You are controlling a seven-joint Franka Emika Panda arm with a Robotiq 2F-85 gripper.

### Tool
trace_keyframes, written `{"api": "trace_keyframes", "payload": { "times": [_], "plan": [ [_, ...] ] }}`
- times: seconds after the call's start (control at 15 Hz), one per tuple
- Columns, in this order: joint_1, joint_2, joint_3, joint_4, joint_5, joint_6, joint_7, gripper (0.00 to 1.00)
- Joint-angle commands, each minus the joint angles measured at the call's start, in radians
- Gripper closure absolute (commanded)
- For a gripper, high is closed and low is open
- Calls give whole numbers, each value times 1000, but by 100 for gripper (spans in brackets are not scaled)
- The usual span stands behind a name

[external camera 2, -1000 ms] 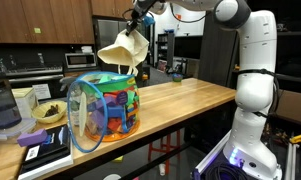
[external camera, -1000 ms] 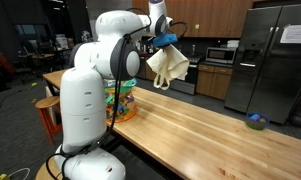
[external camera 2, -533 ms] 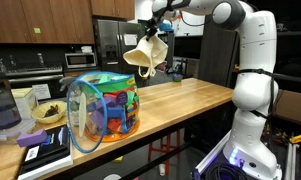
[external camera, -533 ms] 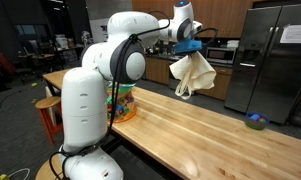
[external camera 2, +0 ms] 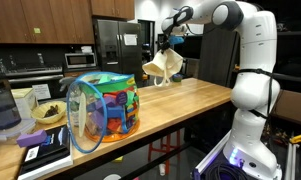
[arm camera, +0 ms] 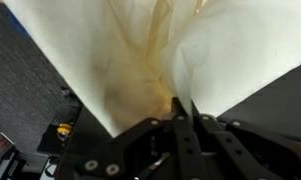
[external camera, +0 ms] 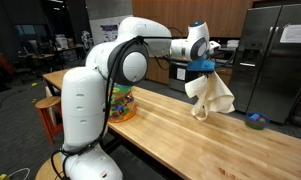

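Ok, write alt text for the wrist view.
A cream fabric cloth with yellowish shading in its folds fills most of the frame, pinched in the shut black claw at the bottom edge. Dark floor shows at the left.

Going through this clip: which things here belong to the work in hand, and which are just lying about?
In hand:
- gripper, shut on the cloth
- cream cloth, hanging free in the air

Lying about:
- wooden table
- colourful mesh basket on the table
- blue bowl near the table's far end
- purple block
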Motion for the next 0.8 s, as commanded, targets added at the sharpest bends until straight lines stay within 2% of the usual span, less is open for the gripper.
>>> {"api": "trace_keyframes", "payload": {
  "times": [0.0,0.4,0.73],
  "plan": [
    [-2,-59,-47,-148,-106,33,112,99],
    [-12,-118,-117,-330,-260,8,283,99],
    [-34,-177,-144,-428,-308,0,363,99]
  ]
}}
